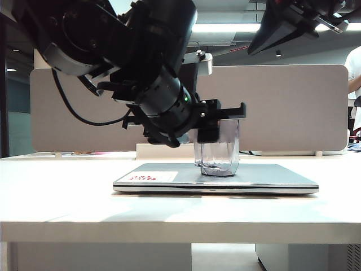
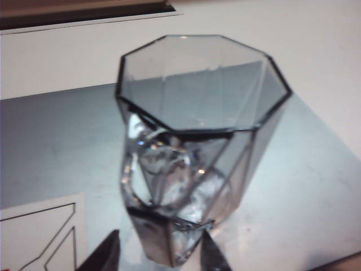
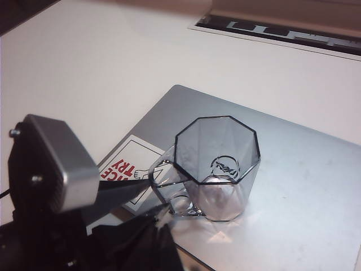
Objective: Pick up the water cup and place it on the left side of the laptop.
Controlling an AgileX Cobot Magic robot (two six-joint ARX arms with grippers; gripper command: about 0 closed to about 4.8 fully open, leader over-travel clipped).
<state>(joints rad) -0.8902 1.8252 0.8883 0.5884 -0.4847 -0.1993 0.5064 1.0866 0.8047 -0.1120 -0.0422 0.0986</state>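
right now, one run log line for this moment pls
water cup upright on closed laptop | left gripper jaws open astride cup handle | right gripper shut, raised | cup not yet lifted

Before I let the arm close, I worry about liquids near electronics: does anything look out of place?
Yes. The water cup stands upright on the closed laptop's lid, near its logo, not on the table. No spill shows. The left gripper is open astride the handle side; the right gripper is raised and shut.
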